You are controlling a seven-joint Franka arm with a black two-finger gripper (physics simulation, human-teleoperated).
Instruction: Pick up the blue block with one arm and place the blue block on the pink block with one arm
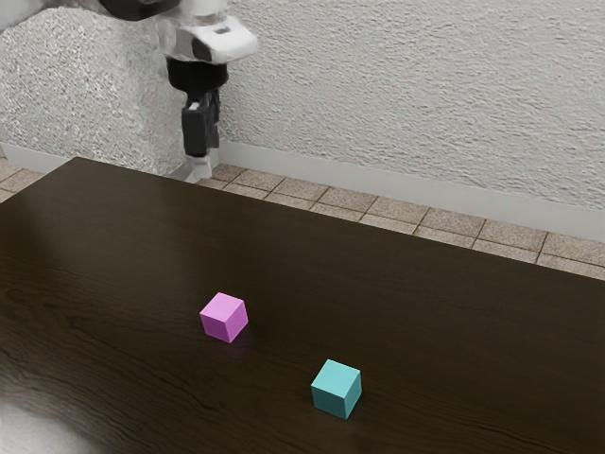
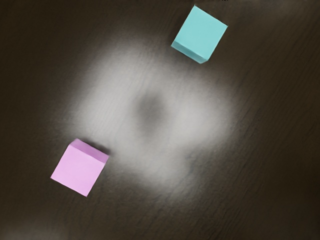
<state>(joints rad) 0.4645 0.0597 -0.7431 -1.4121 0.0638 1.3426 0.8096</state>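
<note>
The blue block (image 1: 337,388), a teal-blue cube, rests on the dark wooden table (image 1: 113,246) toward the front, at the exterior view's right of centre. The pink block (image 1: 224,317) sits on the table a short way to its left and slightly farther back. The two are apart, with nothing on top of either. My gripper (image 1: 200,151) hangs high above the table's far left edge, well away from both cubes, open and holding nothing. In the wrist view, far below the hand, the blue block (image 2: 199,34) and the pink block (image 2: 79,167) lie in opposite corners.
A rough white wall (image 1: 425,85) and a tiled floor strip (image 1: 397,213) lie behind the table's far edge. A pale glare patch (image 2: 150,115) shows on the tabletop between the cubes.
</note>
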